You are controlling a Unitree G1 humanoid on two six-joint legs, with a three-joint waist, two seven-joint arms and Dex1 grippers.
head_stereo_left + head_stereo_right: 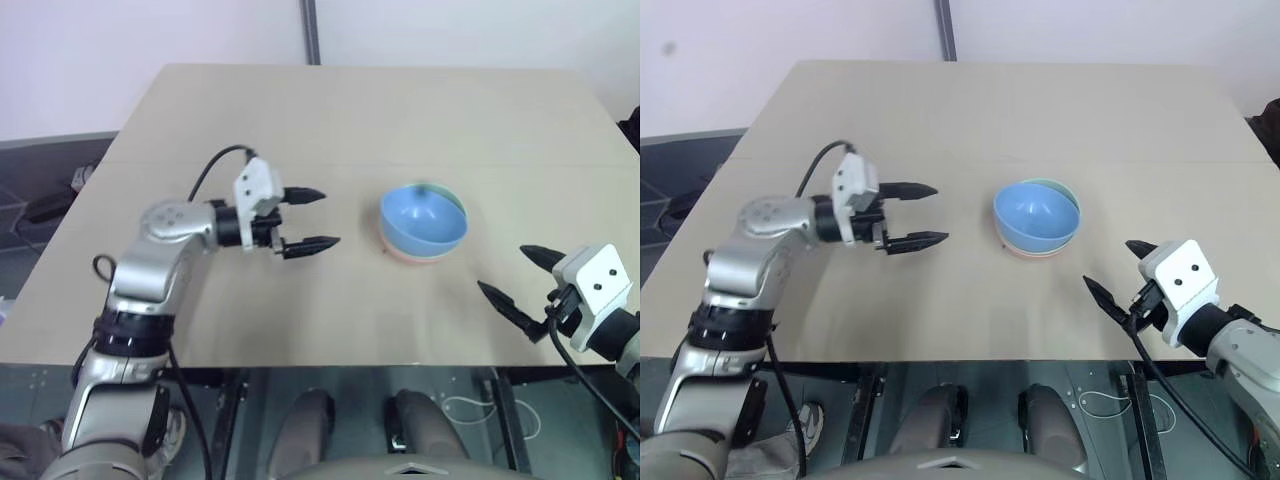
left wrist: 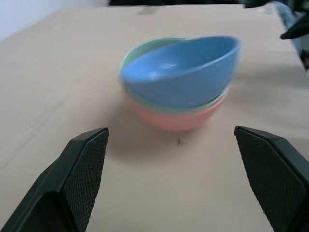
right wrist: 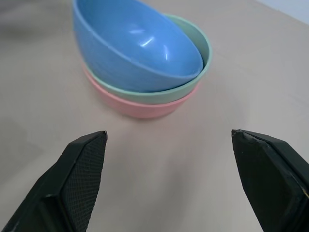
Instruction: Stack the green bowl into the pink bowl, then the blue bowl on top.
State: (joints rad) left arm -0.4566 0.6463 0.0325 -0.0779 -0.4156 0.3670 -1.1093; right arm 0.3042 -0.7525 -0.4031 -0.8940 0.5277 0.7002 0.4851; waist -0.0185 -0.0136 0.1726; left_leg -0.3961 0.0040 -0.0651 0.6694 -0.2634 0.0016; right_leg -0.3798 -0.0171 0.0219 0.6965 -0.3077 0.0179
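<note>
Closest to me, at the near right edge of the table point(image 1: 330, 110), my right gripper point(image 1: 517, 279) hangs with its two black fingers spread wide and nothing between them, aimed toward the bowls and well apart from them. Further in and to the left, my left gripper point(image 1: 312, 219) points across the tabletop at the same stack, its fingers equally wide apart and empty, a clear gap of bare table separating it from the bowls. Between the two arms sits the stack: the pink bowl point(image 3: 140, 107) at the bottom on the table, the green bowl point(image 3: 199, 42) nested in it, and the blue bowl point(image 1: 424, 217) on top. From the wrist views I see the blue bowl sitting tilted in the green one rather than level.
</note>
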